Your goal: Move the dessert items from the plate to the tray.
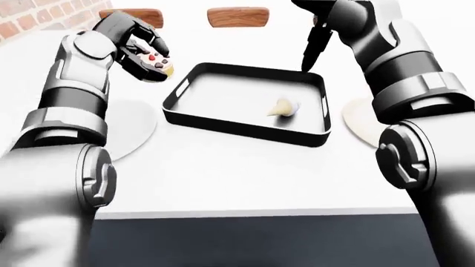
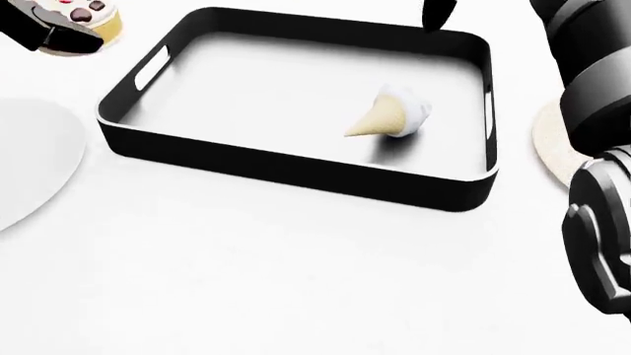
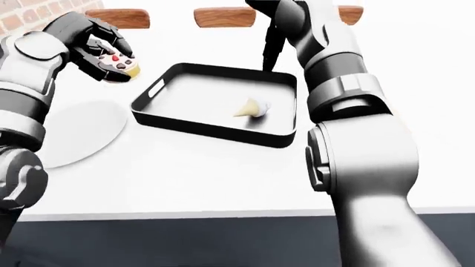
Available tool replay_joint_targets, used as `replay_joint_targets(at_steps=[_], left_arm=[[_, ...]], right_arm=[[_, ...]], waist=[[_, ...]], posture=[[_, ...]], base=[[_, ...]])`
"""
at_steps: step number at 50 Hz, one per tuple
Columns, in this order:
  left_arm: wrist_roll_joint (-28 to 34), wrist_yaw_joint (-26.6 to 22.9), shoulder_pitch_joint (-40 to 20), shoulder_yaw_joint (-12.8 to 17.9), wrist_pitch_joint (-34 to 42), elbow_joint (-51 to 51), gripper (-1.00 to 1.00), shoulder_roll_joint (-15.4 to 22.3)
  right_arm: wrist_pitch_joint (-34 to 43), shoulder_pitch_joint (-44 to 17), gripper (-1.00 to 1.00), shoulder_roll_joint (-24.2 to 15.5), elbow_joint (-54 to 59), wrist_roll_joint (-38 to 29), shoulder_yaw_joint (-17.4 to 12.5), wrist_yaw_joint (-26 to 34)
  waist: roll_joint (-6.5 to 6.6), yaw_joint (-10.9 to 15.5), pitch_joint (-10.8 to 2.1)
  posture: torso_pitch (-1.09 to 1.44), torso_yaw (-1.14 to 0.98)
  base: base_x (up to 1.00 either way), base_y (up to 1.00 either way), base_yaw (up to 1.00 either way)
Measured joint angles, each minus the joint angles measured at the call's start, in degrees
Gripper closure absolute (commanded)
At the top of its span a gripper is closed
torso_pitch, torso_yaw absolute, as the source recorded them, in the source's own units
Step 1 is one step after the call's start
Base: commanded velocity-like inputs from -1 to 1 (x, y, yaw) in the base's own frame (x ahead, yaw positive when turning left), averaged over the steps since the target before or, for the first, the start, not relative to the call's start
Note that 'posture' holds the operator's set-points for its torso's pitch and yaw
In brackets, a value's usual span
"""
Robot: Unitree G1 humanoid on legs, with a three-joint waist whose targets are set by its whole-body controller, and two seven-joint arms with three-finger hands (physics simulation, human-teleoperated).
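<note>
A black tray with a pale floor holds an ice cream cone lying on its side, right of the tray's middle. My left hand is shut on a cupcake with red and dark toppings, held in the air just left of the tray's top-left corner. That cupcake shows at the top left edge of the head view. My right hand hangs above the tray's top right rim, fingers pointing down with nothing in them. A white plate lies left of the tray, bare where it shows.
A beige round plate lies right of the tray, partly behind my right arm. Three wooden chair backs stand past the table's top edge. The table's near edge runs low in the eye views.
</note>
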Motion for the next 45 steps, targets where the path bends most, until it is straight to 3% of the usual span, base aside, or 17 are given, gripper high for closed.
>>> replay_joint_targets(at_steps=[19, 32, 33, 35, 36, 45], left_arm=[[1.29, 1.0, -1.73, 0.7, -3.85, 4.62, 0.48, -13.67], [1.59, 2.82, 1.65, 0.91, -5.41, 5.66, 0.37, -18.06], [1.6, 2.96, 1.8, 1.08, -5.41, 5.78, 0.18, -18.23], [1.6, 3.14, 1.98, 1.22, -5.49, 5.92, -0.45, -18.51], [1.53, 3.24, 2.01, 1.29, -5.66, 5.82, -1.0, -18.57], [1.19, 4.25, 0.79, 1.75, -6.93, 4.19, -1.0, -17.94]], right_arm=[[2.12, -0.85, -1.0, -0.9, -0.56, 0.66, -0.39, 0.68], [1.96, -0.53, -1.0, -1.67, -1.21, 1.15, -0.41, 1.38], [2.03, -0.44, -1.0, -1.74, -1.27, 1.18, -0.44, 1.41], [2.06, -0.24, -1.0, -1.9, -1.43, 1.25, -0.42, 1.5], [2.07, -0.16, -1.0, -1.96, -1.46, 1.26, -0.39, 1.54], [2.26, 0.57, -1.0, -1.86, -1.55, 1.51, -0.38, 1.36]], waist=[[-0.98, 0.16, 0.22], [-1.31, 0.2, 0.16], [-1.34, 0.22, 0.17], [-1.4, 0.26, 0.2], [-1.44, 0.28, 0.21], [-1.3, 0.34, -0.33]], posture=[[0.0, 0.0], [0.0, 0.0], [0.0, 0.0], [0.0, 0.0], [0.0, 0.0], [0.0, 0.0]], base=[[0.0, 0.0, 0.0], [0.0, 0.0, 0.0], [0.0, 0.0, 0.0], [0.0, 0.0, 0.0], [0.0, 0.0, 0.0], [0.0, 0.0, 0.0]])
